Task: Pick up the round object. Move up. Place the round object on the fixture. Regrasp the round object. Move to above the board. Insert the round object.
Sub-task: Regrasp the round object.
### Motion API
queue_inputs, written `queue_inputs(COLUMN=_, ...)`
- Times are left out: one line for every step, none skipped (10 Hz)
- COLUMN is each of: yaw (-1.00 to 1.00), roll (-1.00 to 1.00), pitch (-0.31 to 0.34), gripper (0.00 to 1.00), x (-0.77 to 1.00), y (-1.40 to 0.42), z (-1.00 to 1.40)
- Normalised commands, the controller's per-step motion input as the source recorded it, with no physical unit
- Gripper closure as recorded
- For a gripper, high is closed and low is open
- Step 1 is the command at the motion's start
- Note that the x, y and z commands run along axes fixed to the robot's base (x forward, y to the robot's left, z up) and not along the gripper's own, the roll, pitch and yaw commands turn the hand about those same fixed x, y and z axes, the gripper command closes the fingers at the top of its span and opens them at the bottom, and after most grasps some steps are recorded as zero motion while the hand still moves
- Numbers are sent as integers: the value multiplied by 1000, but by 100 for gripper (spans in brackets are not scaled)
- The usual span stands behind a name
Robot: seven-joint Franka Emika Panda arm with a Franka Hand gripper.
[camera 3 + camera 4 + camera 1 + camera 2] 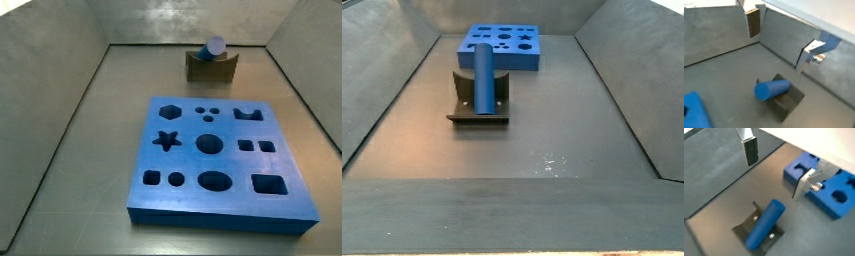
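The round object (481, 82) is cradled in the fixture (210, 70), presented for regrasping. The pincer (777, 170), released and empty, is seen above it in both wrist views.

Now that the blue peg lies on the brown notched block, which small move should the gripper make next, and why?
Probably lower the gripper straight down around the round object to regrasp it. The peg rests in the fixture, untouched, away from the board. Both wrist views show the fingers apart with nothing between them, above the peg.

Grey-walled lab test enclosure (54, 90)
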Motion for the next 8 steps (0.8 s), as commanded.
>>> queue_inputs(yaw=57, roll=1000, pitch=70, gripper=0, x=60, y=-28, z=-3)
queue_inputs(yaw=60, roll=1000, pitch=80, gripper=0, x=66, y=-29, z=-2)
queue_inputs(yaw=67, roll=1000, pitch=100, gripper=0, x=86, y=-36, z=-5)
queue_inputs(yaw=75, roll=1000, pitch=118, gripper=0, x=99, y=-39, z=-7)
queue_inputs(yaw=86, roll=1000, pitch=138, gripper=0, x=109, y=-43, z=-6)
queue_inputs(yaw=100, roll=1000, pitch=159, gripper=0, x=110, y=-45, z=-2)
queue_inputs(yaw=128, roll=1000, pitch=189, gripper=0, x=112, y=-51, z=-6)
queue_inputs(yaw=160, roll=1000, pitch=212, gripper=0, x=116, y=-51, z=-9)
